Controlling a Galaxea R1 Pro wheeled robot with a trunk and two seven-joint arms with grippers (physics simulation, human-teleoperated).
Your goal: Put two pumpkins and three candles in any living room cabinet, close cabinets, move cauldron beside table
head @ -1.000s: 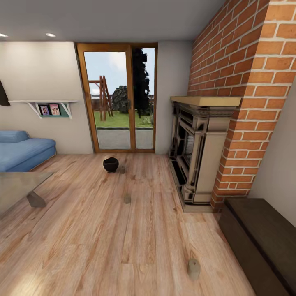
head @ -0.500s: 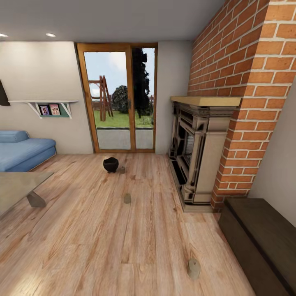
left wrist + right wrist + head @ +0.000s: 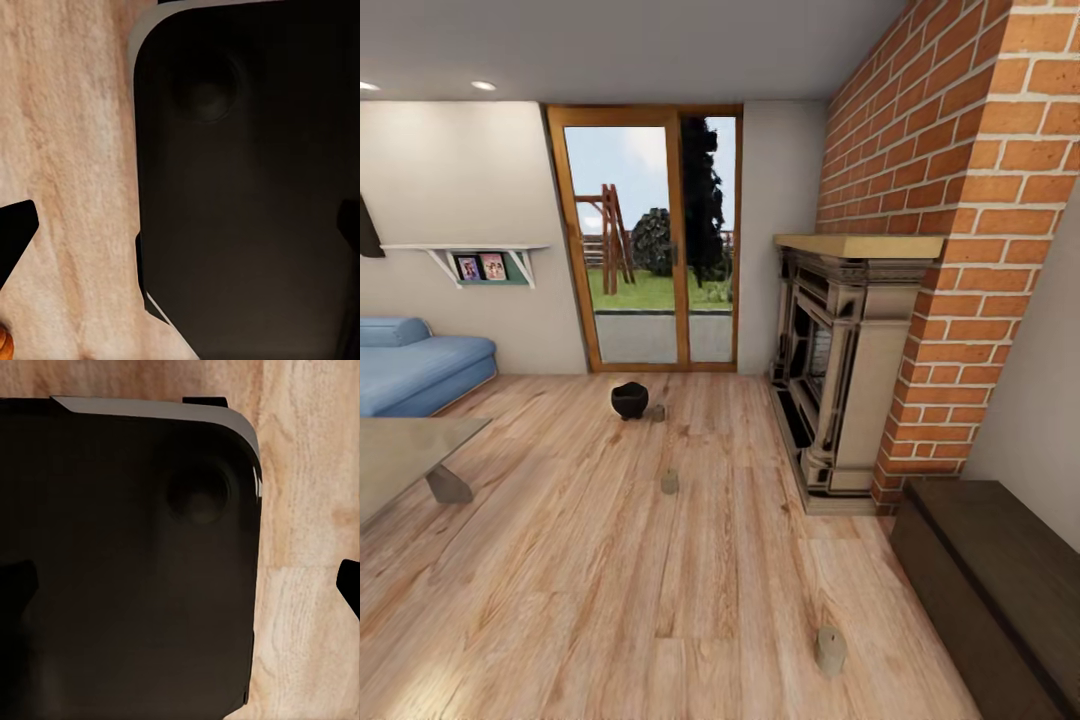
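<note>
From the head view, three candles stand on the plank floor: the nearest candle (image 3: 831, 650) at about 5 o'clock, the middle candle (image 3: 670, 482) near centre, the far candle (image 3: 658, 412) just beside the black cauldron (image 3: 629, 400) at roughly 8 o'clock, before the glass door (image 3: 645, 240). The dark-brown cabinet (image 3: 1000, 580) runs along the wall at 4 o'clock, past the fireplace (image 3: 840, 380); its fronts look closed. A table (image 3: 405, 455) corner juts in at 9 o'clock.

The sensible step is probably to roll up to the nearest candle, since it lies closest to the cabinet. Stopping short enough to keep it within reach, and leaving room for a drawer to pull out, would help.

Both wrist views look down on the robot's dark base (image 3: 247, 187) over floorboards. The left gripper (image 3: 184, 229) and right gripper (image 3: 184, 577) show only dark fingertips at the frame edges, set wide apart and holding nothing. An orange sliver (image 3: 3, 341) in the left wrist view may be a pumpkin; it is too cut off to tell. The cabinet's front is mostly out of frame.
</note>
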